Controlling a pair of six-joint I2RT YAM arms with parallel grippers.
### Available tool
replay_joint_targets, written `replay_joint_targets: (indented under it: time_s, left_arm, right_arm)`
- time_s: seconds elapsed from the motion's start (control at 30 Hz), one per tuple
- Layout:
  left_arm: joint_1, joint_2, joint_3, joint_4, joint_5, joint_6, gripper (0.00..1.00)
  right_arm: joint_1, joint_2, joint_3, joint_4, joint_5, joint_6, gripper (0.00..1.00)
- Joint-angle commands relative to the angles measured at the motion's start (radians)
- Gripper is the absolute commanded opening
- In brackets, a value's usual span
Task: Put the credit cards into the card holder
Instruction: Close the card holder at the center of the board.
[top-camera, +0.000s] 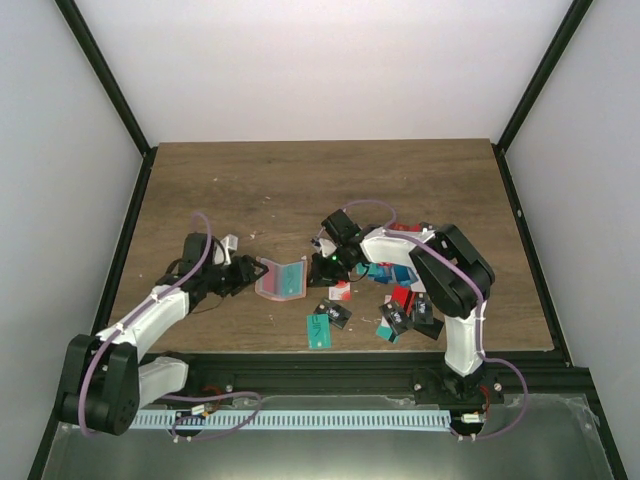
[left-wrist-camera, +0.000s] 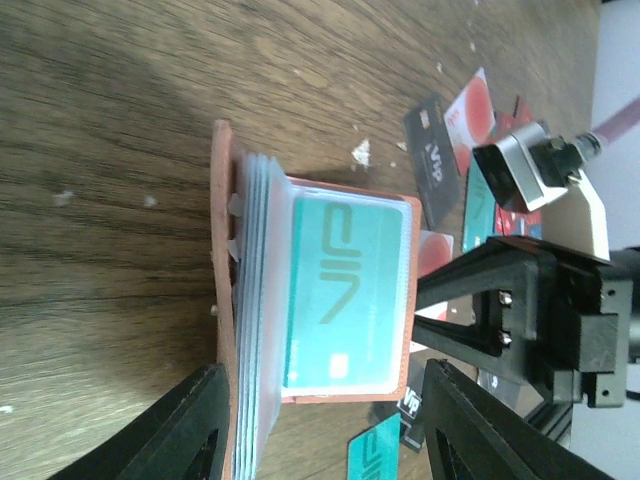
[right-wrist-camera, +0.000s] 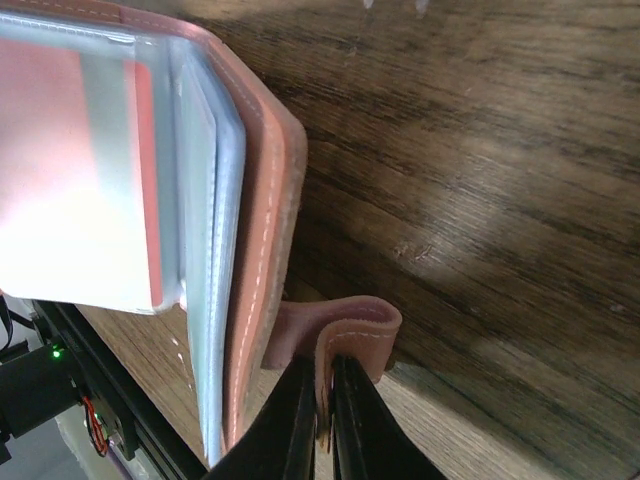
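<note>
R gripper (right-wrist-camera: 322, 385) clamps card holder (right-wrist-camera: 265, 200) tab (right-wrist-camera: 350, 322), L gripper (left-wrist-camera: 325, 390) open astride it; I'd hold tab taut, pockets (right-wrist-camera: 205, 180) flat.

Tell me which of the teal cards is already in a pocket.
The teal card behind the card holder's clear pocket, just ahead of the left hand; the other teal ones lie loose on the table.

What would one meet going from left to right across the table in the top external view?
left gripper → card holder, lying open → right gripper → cluster of loose credit cards
</note>
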Motion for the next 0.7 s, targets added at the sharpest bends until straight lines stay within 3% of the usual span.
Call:
replay_joint_targets:
  time_s: [0.0,0.67]
  left_arm:
    - [-0.043,0.011,0.036,0.065,0.041,-0.007,0.55]
    - [-0.165,0.19,0.076,0.217,0.095,0.017,0.54]
  right_arm:
    - [0.006,0.022,0.029,-0.008,0.011,-0.001,0.04]
    - [0.006,0.098,0.126,-0.031,0.001,-0.009,0.02]
